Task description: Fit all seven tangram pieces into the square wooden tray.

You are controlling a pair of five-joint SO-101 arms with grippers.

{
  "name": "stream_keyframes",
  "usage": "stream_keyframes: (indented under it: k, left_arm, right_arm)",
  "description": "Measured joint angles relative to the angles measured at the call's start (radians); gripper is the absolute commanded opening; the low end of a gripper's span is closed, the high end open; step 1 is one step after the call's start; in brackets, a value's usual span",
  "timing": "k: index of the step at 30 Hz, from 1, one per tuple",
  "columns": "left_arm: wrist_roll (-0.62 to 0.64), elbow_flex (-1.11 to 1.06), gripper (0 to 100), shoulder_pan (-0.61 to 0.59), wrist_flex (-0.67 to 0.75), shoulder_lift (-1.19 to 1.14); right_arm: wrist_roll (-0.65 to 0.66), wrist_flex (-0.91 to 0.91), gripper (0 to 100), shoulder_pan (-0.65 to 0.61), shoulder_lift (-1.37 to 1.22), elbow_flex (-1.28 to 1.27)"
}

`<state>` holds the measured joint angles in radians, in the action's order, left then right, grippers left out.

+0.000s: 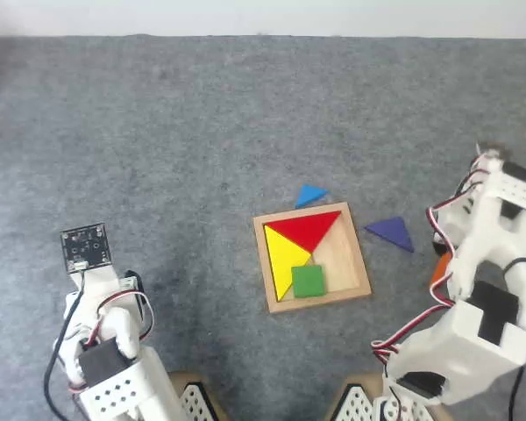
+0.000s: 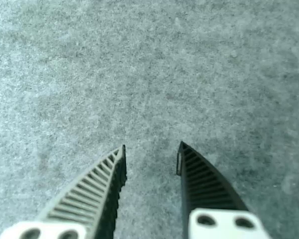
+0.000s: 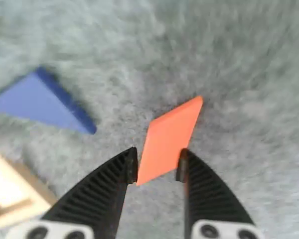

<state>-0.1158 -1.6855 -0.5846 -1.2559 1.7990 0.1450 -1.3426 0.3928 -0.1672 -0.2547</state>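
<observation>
Both arms are white moulded plastic with black servo blocks. The left arm (image 1: 114, 360) carries a square black circuit board (image 1: 86, 247) and a black cable (image 1: 61, 338). The right arm (image 1: 482, 307) trails red, white and black wires (image 1: 409, 335). The left tool (image 2: 152, 147) and right tool (image 3: 157, 152) have dark ribbed fingers (image 2: 104, 184) on white, screw-holed mounts.

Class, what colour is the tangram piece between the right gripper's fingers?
Orange. The parallelogram piece shows best in the right wrist view.
</observation>
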Motion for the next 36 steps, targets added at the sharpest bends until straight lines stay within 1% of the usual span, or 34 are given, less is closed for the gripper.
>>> stream_keyframes:
  k: [3,10,19,26,36]
  left_arm:
    - [0.0,0.0,17,0.0,0.0,0.0]
    - [0.0,0.0,17,0.0,0.0,0.0]
    - [0.0,0.0,17,0.0,0.0,0.0]
    - [0.0,0.0,17,0.0,0.0,0.0]
    - [0.0,0.0,17,0.0,0.0,0.0]
  right_arm:
    - [-0.058,0.095,15.8,0.003,0.0,-0.107]
    - [-0.069,0.216,15.8,0.003,0.003,-0.215]
    - [-0.069,0.23,15.8,0.005,0.018,-0.218]
    - [-0.069,0.258,15.8,0.005,0.135,-0.267]
    - [-0.069,0.29,16.2,0.005,0.137,-0.299]
